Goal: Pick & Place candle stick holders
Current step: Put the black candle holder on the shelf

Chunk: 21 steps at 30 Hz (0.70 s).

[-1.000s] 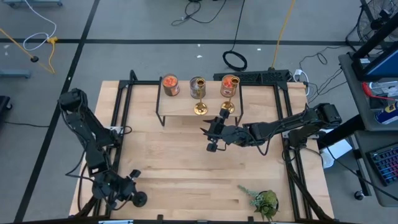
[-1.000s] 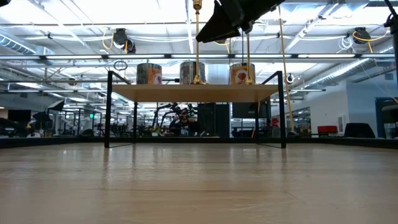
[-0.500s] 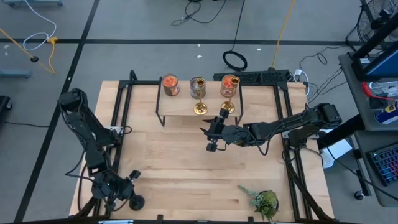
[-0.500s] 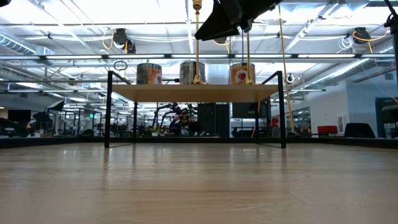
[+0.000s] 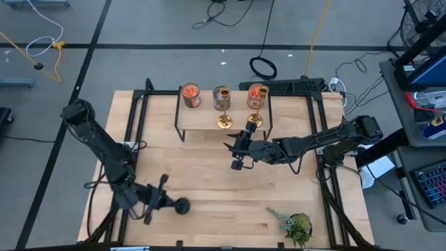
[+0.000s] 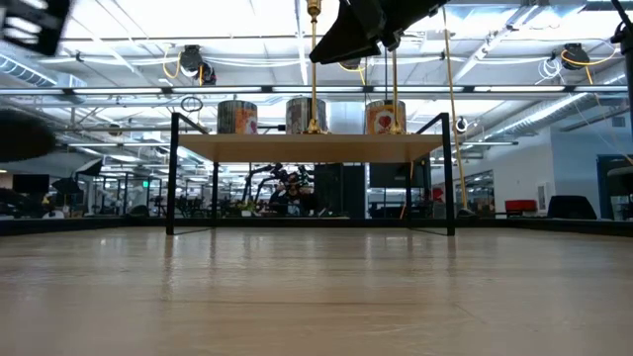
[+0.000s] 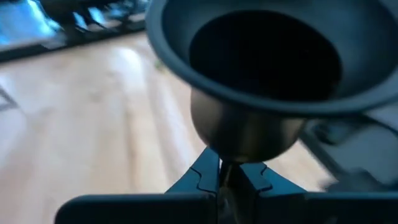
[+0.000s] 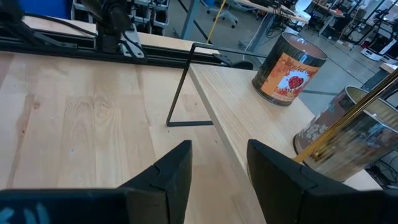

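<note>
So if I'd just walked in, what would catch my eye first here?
Probably the left tool near the table's front left, shut on the thin stem of a black candlestick. Next, the two gold candlesticks beside jars on the small raised shelf at the back, with the right tool open just in front of it.

I see a table (image 5: 209, 181) of pale, smooth wood with visible grain and a soft sheen. Near its far edge the shelf (image 5: 202, 118) has the same light wooden top on thin matt black metal legs. The two gold candle stick holders (image 5: 224, 121) look like polished brass, glossy and reflective. The black candle stick holder (image 7: 249, 74) has a smooth, matt dark finish, its cup faintly satin. The silver jar (image 8: 348, 134) is shiny metal; the jar (image 8: 289, 59) beside it carries a glossy orange label. My right end effector (image 8: 217, 174) has matt dark plastic fingers.
</note>
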Motion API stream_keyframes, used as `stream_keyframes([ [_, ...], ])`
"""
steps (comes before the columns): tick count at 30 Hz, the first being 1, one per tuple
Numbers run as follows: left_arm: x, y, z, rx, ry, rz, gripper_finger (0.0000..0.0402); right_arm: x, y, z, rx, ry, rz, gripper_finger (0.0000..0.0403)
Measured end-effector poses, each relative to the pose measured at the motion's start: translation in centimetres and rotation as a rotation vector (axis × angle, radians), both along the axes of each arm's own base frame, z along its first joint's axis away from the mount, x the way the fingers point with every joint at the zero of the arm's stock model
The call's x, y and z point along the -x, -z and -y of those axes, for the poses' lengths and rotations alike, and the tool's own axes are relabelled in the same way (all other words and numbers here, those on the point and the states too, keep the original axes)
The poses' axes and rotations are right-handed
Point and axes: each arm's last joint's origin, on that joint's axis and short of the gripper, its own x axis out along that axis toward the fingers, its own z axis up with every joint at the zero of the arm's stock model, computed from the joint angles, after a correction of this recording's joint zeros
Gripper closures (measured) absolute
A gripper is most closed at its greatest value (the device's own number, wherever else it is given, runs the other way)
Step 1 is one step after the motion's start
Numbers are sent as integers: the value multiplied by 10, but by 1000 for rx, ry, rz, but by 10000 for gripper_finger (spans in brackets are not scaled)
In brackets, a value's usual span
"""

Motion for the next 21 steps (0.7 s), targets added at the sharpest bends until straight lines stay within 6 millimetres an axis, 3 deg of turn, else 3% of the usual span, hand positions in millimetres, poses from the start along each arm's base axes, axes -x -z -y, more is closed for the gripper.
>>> stream_keyframes([
  [9,-51,-33,-44,-84,-289,108,389,1,1,0,3,0,-17,250],
  [16,-81,-97,-85,-72,-496,159,388,4,1,-5,9,-17,-32,250],
  [21,-85,-137,-123,-163,-635,32,388,12,-1,-16,22,-55,-80,250],
])
